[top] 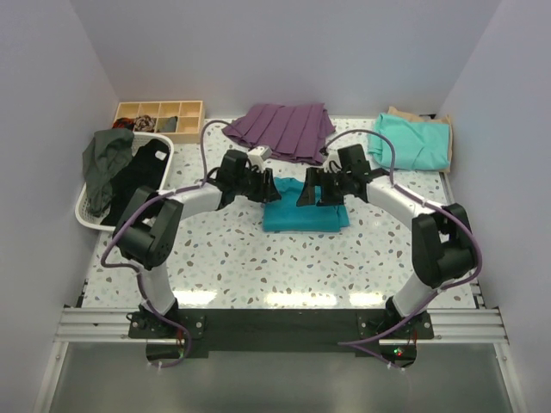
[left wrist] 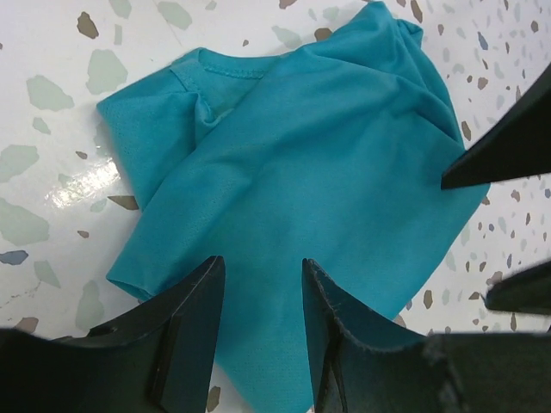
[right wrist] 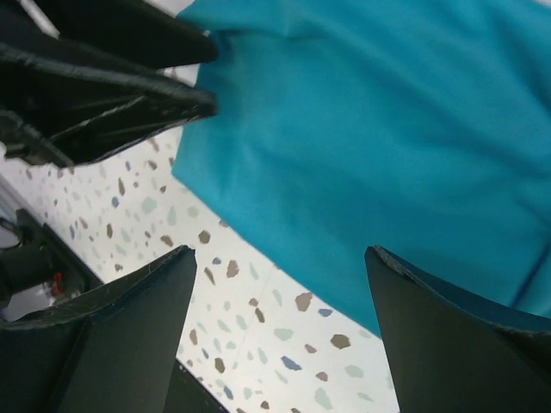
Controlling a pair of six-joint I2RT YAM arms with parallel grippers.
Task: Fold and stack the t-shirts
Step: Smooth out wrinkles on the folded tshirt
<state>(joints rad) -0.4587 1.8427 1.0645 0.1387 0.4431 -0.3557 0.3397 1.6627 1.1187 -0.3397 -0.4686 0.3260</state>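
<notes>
A deep teal-blue t-shirt (top: 306, 215) lies folded and rumpled on the speckled table, its collar (left wrist: 228, 69) showing in the left wrist view. My left gripper (top: 263, 185) hovers over the shirt's left end. In its own view, the left gripper (left wrist: 263, 265) is partly open with teal cloth below the gap and nothing pinched. My right gripper (top: 310, 194) hangs over the shirt. In its own view, the right gripper (right wrist: 281, 251) is wide open above the shirt's edge (right wrist: 362, 155) and bare table. A mint-green t-shirt (top: 411, 142) rests on a tan one (top: 400, 114) at the back right.
A purple pleated garment (top: 280, 129) lies at the back centre. A white basket (top: 86, 211) with dark clothes stands at the left. Behind it is a wooden divided box (top: 159, 116). The two grippers are close together, with the right one's fingers (left wrist: 499, 155) visible in the left wrist view.
</notes>
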